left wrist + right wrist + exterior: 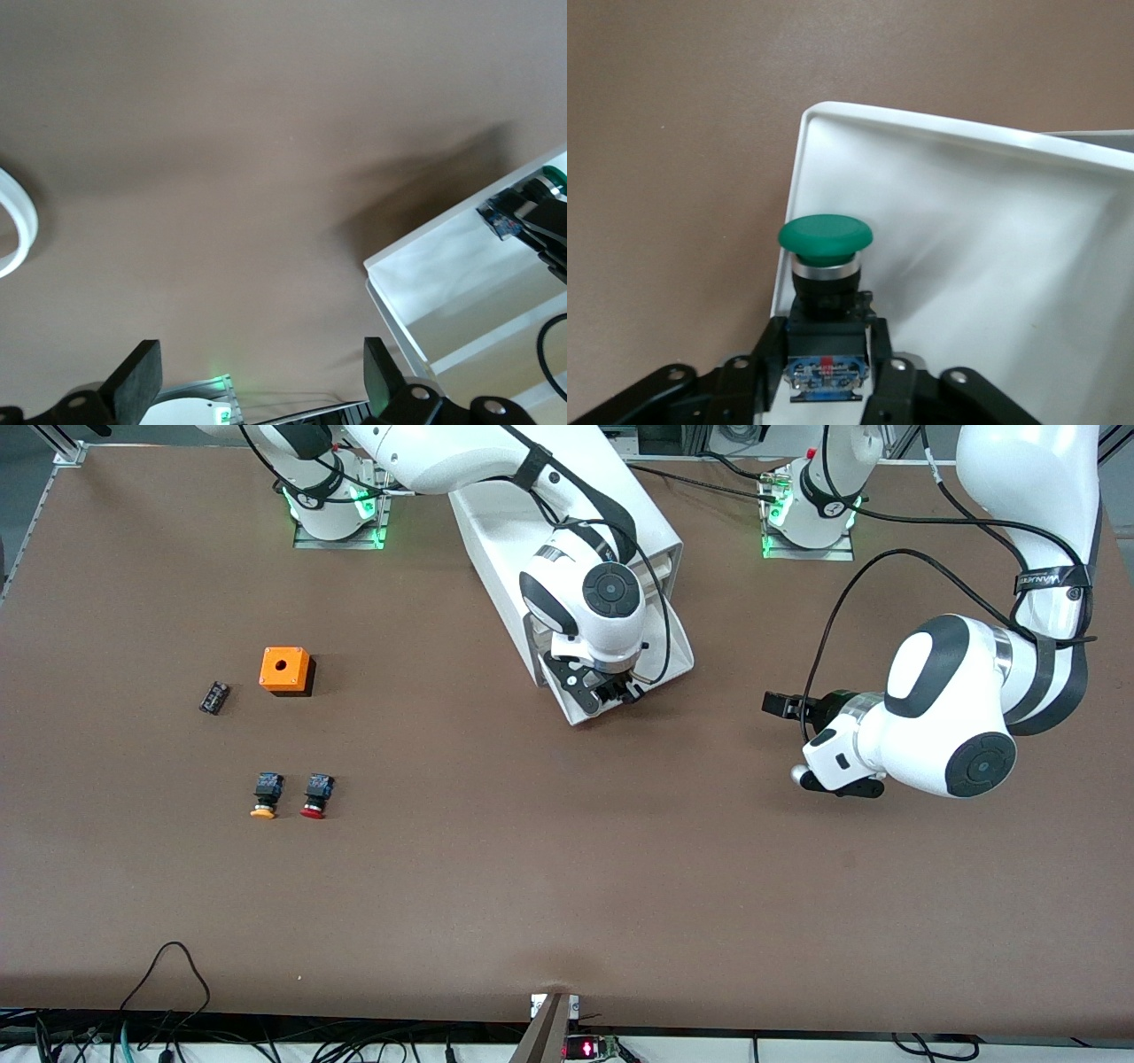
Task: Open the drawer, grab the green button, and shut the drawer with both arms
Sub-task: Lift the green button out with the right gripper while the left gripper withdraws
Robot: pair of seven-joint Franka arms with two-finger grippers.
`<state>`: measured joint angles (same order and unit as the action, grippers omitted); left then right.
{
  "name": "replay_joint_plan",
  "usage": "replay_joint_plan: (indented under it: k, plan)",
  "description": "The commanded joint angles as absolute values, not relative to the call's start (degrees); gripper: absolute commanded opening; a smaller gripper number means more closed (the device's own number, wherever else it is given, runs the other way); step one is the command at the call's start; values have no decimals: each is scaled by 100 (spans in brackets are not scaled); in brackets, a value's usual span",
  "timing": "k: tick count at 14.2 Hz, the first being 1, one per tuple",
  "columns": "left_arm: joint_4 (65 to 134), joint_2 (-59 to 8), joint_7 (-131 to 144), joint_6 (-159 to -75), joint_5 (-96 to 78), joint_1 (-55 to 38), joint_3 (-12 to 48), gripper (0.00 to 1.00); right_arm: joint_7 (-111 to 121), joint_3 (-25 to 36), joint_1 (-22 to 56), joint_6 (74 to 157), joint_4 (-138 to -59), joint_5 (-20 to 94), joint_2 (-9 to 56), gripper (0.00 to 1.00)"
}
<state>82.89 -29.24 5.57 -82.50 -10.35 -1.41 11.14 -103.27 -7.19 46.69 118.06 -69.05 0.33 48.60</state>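
The green button is pinched at its black-and-blue body by the right gripper inside the open drawer, near its front corner. It is judged light, rigid, with a smooth cap. The left gripper waits spread over the table.

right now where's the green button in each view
front: hidden under the right gripper over the open drawer
left wrist: green button at the edge, above the drawer
right wrist: button centre, clamped by its body
shared landmark: the drawer
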Motion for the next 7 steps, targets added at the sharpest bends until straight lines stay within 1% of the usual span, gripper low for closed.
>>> replay_joint_plan:
  k: [1, 3, 5, 7]
  plan:
    - [8025, -3181, 598, -8191, -870, -141, 1037, 100, -10336, -677, 4702, 11927, -6917, 97, 4825, 0]
    - [7981, -3252, 606, -8218, -539, -228, 1046, 100, -10249, -668, 4702, 11874, -6812, 97, 4781, 0]
    - [7867, -3261, 659, -8279, -343, -368, 1081, 100, -10195, -668, 4641, 11700, -6479, 105, 4781, 0]
    - [7910, -3252, 912, -8759, -343, -439, 1081, 100, -9733, -624, 4588, 11331, -6232, 97, 4764, 0]
